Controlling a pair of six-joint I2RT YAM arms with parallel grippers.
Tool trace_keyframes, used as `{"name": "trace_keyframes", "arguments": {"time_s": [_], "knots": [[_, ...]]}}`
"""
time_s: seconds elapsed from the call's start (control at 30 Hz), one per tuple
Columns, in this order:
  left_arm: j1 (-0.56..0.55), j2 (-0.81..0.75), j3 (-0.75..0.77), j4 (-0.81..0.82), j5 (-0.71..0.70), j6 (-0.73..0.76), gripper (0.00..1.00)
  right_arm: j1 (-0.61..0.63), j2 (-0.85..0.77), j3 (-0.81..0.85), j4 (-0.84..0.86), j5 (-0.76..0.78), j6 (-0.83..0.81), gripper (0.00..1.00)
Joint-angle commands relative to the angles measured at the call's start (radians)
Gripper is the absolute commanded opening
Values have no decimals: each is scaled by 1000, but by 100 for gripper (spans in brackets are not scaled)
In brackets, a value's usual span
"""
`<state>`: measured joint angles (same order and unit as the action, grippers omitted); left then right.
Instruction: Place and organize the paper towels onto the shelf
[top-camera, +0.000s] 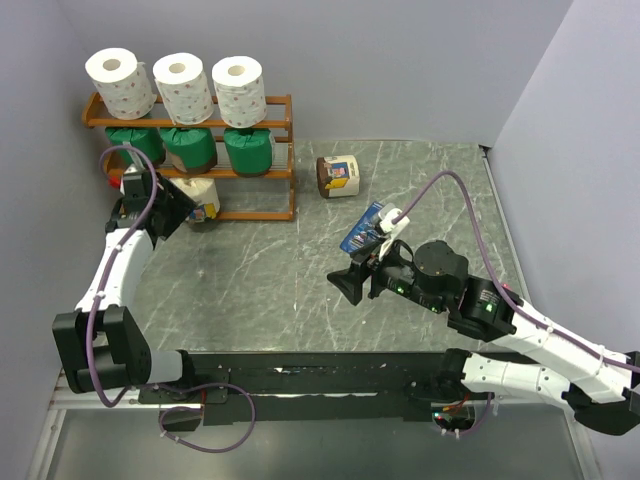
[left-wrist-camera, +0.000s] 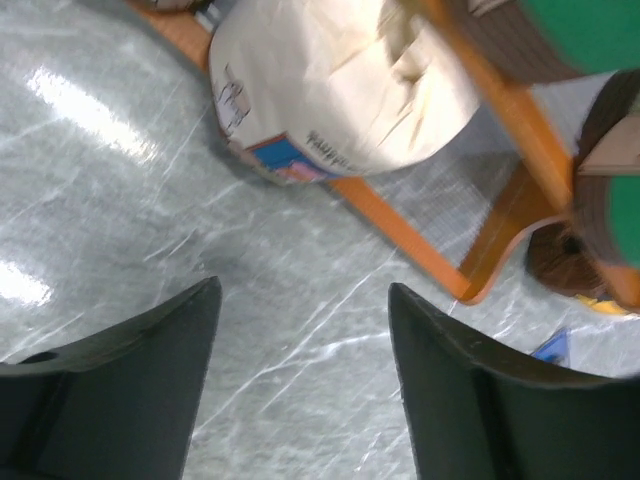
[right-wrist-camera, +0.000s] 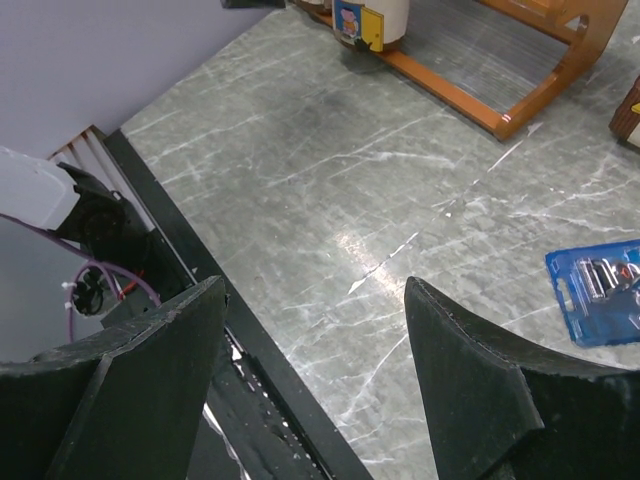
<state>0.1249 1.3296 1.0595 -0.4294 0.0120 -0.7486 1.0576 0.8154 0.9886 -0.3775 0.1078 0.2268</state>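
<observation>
Left claw (left-wrist-camera: 300, 385): wide open, nothing between the fingers, low over the table (top-camera: 260, 290) at the front left of the shelf (top-camera: 283, 173). A cream-and-brown roll (left-wrist-camera: 340, 80) stands upright straight ahead of the fingertips, near but not touching. It sits at the bottom tier's front rail with the blue label facing out to the front.

Right claw (right-wrist-camera: 315, 380): also wide open and empty, over bare table mid-workspace, well apart from the shelf.

Shelf load:
- top tier: three white rolls (top-camera: 183, 87) upright in a row
- middle tier: three green rolls (top-camera: 190, 148) side by side
- bottom tier: only the one roll by the left claw is clear; can't tell what else is there

Off the shelf: second cream-and-brown roll (top-camera: 338, 176) on its side on the table, just right of the shelf, touching neither claw. Blue packet (top-camera: 365, 228) lies flat between that roll and the right claw, close to the right claw's wrist.
</observation>
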Motion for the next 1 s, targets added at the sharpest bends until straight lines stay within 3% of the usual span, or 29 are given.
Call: {"name": "trace_keyframes", "arguments": {"time_s": [0.0, 0.23, 0.37, 0.6, 0.97], "knots": [[1, -30, -64, 58, 34, 11, 69, -4, -33, -16, 57, 24, -4, 79], [-2, 66, -76, 103, -9, 3, 53, -2, -15, -10, 74, 32, -18, 79], [1, 134, -18, 112, -121, -6, 48, -2, -19, -16, 92, 32, -23, 79], [1, 275, 109, 118, -199, -32, 45, -5, -13, -30, 112, 62, -35, 79], [-28, 381, 151, 225, -153, -60, 44, -4, 1, -25, 115, 136, -67, 80]]}}
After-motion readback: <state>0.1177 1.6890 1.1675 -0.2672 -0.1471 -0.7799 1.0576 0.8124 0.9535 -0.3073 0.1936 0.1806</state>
